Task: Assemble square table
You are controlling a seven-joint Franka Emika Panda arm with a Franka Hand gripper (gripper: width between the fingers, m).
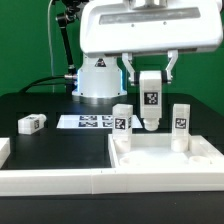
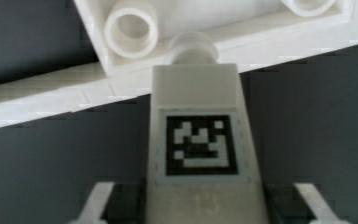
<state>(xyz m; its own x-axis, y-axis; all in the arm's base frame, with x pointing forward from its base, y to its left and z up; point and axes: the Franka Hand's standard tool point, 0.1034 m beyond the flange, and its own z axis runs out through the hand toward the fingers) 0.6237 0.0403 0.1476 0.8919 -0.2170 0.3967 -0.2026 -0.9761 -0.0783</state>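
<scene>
My gripper (image 1: 150,80) is shut on a white table leg (image 1: 150,102) with a black-and-white tag, holding it upright over the square tabletop (image 1: 170,157). In the wrist view the held leg (image 2: 199,120) runs out from between my fingers (image 2: 101,200), and its far tip hangs above the tabletop's edge, clear of the round recesses. Two more legs stand upright on the slab, one towards the exterior view's left (image 1: 122,120) and one towards its right (image 1: 181,118). A further leg (image 1: 30,124) lies loose on the black table.
The marker board (image 1: 88,122) lies flat behind the slab, on the exterior view's left. A long white rail wall (image 1: 50,181) runs along the front, and another piece (image 1: 3,150) sits at the left edge. The robot base (image 1: 97,78) stands at the back.
</scene>
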